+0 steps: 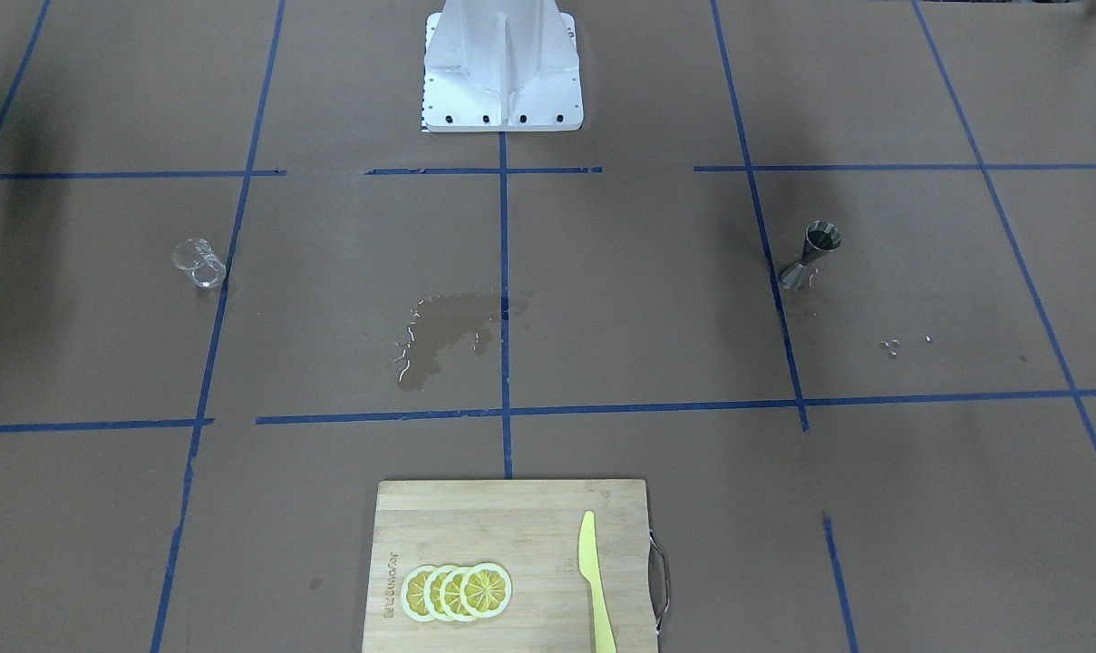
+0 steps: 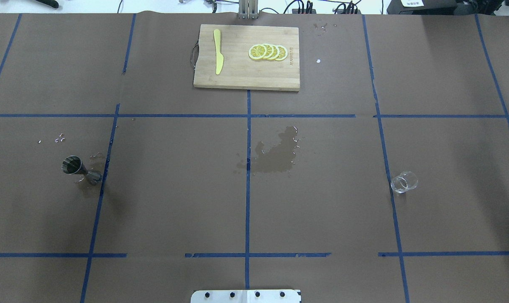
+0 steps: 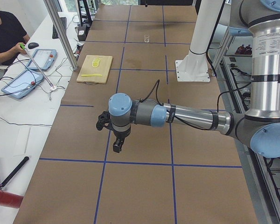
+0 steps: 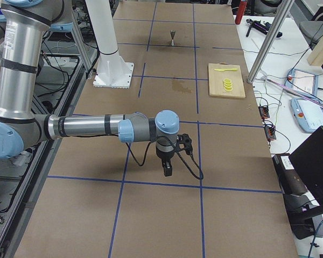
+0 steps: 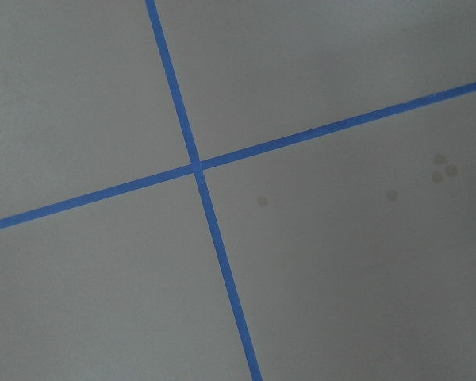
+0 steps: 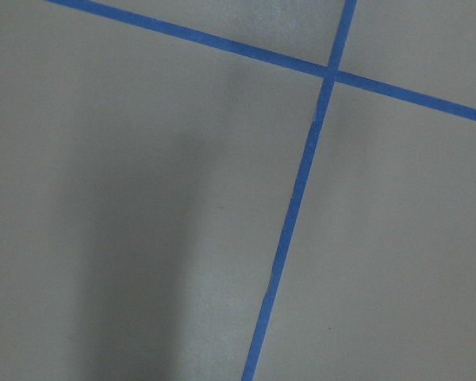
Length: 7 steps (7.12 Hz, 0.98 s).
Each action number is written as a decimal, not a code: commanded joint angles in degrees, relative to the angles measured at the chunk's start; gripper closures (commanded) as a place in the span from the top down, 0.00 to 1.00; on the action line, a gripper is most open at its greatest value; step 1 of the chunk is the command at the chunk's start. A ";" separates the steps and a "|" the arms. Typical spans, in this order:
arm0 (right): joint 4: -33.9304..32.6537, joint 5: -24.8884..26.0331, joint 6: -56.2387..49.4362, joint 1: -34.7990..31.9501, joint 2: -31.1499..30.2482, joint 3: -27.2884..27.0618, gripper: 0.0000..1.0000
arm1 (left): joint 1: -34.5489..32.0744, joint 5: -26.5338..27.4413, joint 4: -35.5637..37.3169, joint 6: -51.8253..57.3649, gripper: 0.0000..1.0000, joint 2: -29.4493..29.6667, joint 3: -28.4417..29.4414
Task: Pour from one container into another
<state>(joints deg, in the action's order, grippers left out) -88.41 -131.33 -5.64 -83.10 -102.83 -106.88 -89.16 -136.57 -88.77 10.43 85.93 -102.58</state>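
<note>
Both the left gripper [image 3: 116, 147] and right gripper [image 4: 167, 171] are open and holding nothing. I'd grab the glass cup [image 2: 404, 182] mid-wall and keep it level on the way to the jigger [image 2: 81, 169].

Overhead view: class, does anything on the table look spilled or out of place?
Yes. A wet patch stains the middle of the table, and droplets lie near the upright jigger: liquid has spilled.

Silver arms [image 3: 191, 116], blue joint caps [image 3: 119, 103], black cable [image 3: 157, 81]
</note>
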 commanded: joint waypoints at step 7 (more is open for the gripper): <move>0.16 -2.00 0.10 -0.22 1.23 -0.52 1.00 | 0.57 0.07 2.38 0.03 1.00 -0.93 4.67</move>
<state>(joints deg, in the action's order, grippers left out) -88.25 -133.36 -5.55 -83.29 -101.70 -107.23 -88.29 -136.51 -86.63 10.47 85.23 -98.67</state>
